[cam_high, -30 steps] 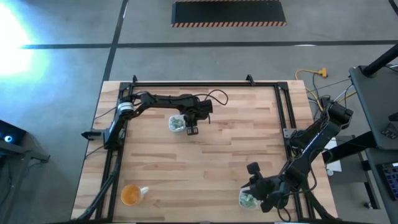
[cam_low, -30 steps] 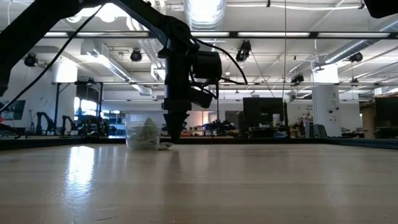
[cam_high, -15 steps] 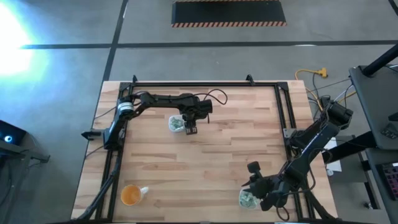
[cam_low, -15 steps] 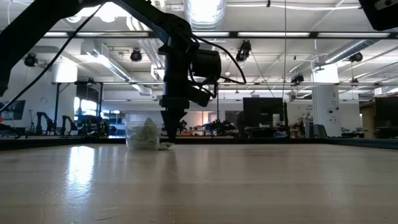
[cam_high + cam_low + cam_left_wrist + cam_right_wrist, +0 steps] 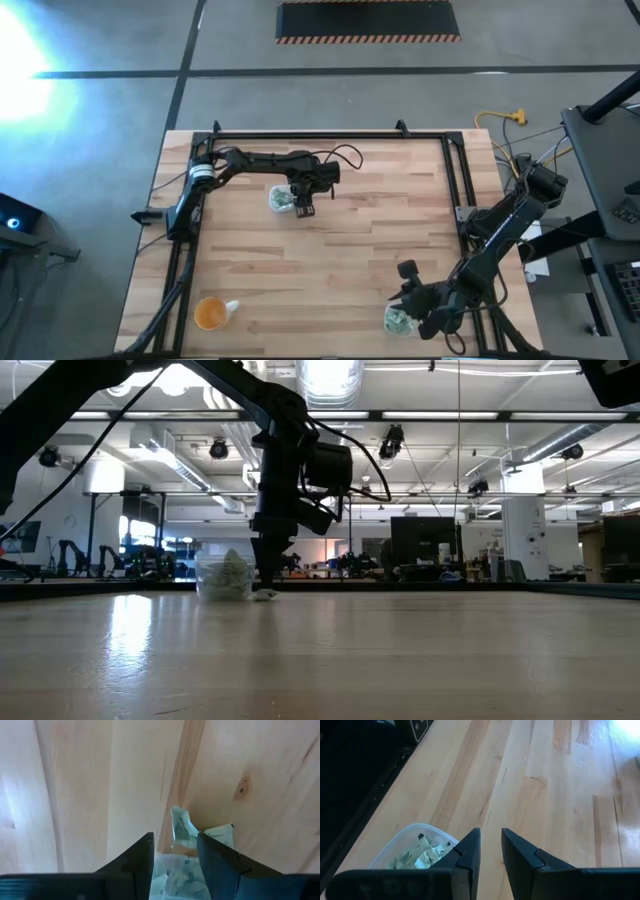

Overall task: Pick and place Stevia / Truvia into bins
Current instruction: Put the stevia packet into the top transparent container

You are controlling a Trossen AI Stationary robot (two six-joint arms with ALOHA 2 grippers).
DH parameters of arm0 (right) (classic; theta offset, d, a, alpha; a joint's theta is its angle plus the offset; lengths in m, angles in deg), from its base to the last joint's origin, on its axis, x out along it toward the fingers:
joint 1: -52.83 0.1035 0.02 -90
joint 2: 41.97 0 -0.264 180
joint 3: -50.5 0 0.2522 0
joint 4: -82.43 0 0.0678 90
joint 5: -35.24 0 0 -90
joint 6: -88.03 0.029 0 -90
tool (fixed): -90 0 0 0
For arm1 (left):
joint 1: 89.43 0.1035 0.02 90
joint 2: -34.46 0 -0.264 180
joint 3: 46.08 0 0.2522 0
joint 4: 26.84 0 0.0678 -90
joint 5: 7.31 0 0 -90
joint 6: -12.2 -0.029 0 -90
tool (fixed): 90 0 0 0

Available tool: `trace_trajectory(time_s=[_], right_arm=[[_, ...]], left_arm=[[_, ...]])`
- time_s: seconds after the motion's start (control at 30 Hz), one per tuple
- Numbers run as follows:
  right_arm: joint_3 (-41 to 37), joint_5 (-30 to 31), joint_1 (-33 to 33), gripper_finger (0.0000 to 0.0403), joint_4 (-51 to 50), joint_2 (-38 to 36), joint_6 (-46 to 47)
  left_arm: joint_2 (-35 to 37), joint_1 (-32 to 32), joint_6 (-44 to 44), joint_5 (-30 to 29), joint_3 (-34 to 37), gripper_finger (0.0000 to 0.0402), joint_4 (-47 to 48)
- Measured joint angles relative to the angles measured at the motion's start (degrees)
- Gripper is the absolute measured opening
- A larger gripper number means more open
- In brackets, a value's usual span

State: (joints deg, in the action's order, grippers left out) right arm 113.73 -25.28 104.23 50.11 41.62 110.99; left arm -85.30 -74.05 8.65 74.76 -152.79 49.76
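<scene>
The left gripper [image 5: 174, 851], jaws apart and holding nothing, hangs by the small clear plastic cup [image 5: 282, 199] of pale green paper packets [image 5: 184, 828] and should pick up the two loose packets beside the cup, while the right gripper [image 5: 490, 850], jaws narrow, waits.

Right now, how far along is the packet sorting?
Mostly done: both clear cups, one by the left gripper at and one by the right gripper at, hold packets. In hand: nothing; the left jaws stand open over two loose packets on the table beside its cup. Left: those two. The right arm waits.
</scene>
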Motion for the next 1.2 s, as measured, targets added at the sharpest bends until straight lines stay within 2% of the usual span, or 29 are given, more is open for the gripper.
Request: trace_trajectory(time_s=[0.37, 0.97, 1.07, 1.2], right_arm=[[0.0, -0.04, 0.0, 0.0068, 0.07, -0.02, 0.0], [0.0, -0.07, 0.0, 0.0068, 0.15, -0.02, -0.02], [0.0, -0.07, 0.0, 0.0068, 0.15, -0.07, -0.02], [0.0, -0.07, 0.0, 0.0068, 0.15, -0.07, 0.0]], left_arm=[[0.0, 0.02, -1.29, 1.89, 0.99, 0.0133, -3.88], [-2.17, 0.11, -3.43, 1.96, 1.33, 0.0131, -4.35], [-2.07, 0.09, -3.63, 2.12, 1.08, 0.0119, -4.41], [-2.05, 0.09, -4.83, 3.18, 1.06, 0.0073, -4.51]])
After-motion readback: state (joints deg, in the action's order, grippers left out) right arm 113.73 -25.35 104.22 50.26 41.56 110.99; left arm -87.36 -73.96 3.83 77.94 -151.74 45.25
